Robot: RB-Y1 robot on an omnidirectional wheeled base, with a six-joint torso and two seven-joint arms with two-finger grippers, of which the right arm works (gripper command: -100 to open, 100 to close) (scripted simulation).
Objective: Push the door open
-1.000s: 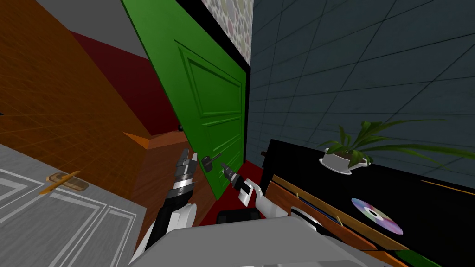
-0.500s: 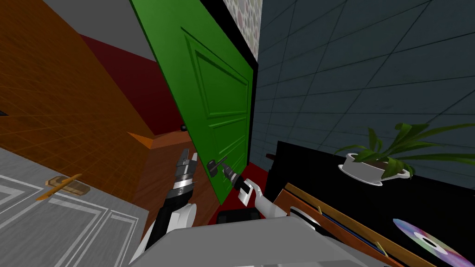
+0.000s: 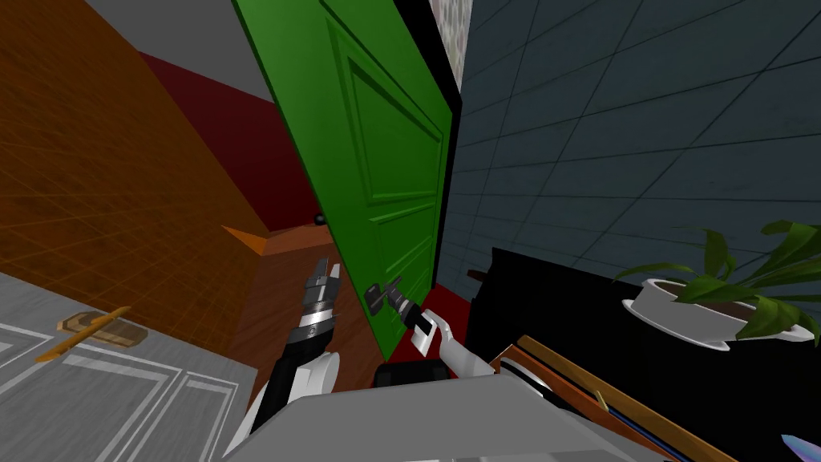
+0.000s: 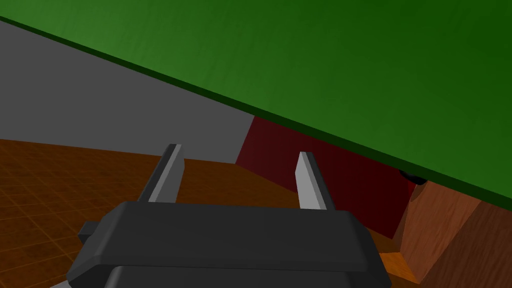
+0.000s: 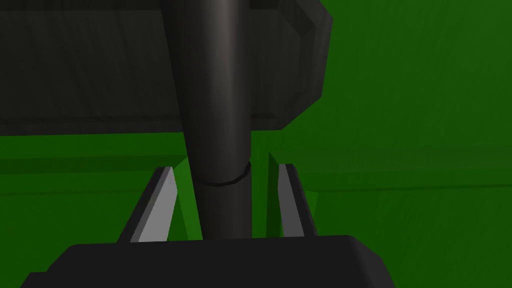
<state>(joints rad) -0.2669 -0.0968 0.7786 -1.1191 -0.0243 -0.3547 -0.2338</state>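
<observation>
The green panelled door (image 3: 377, 152) stands partly ajar ahead of me, its free edge toward my left. Its dark lever handle (image 3: 380, 292) sits low on the panel. My right gripper (image 3: 394, 295) is at that handle. In the right wrist view the dark lever (image 5: 217, 125) runs between the open fingers of my right gripper (image 5: 222, 167), with small gaps on both sides. My left gripper (image 3: 329, 271) hovers open and holding nothing just left of the door's edge. In the left wrist view my left gripper (image 4: 239, 150) points past the green door (image 4: 325, 60).
A black cabinet (image 3: 577, 305) with a potted plant (image 3: 721, 305) stands close on my right. A grey door (image 3: 120, 385) with a brass lever (image 3: 88, 330) is at my lower left. An orange-brown wall (image 3: 104, 184) runs along the left; wood floor (image 3: 281, 297) lies beyond the doorway.
My right gripper has closed the gap to the lever, which now sits between its fingers. My view has shifted, sliding the plant and cabinet rightward. The left arm holds its place.
</observation>
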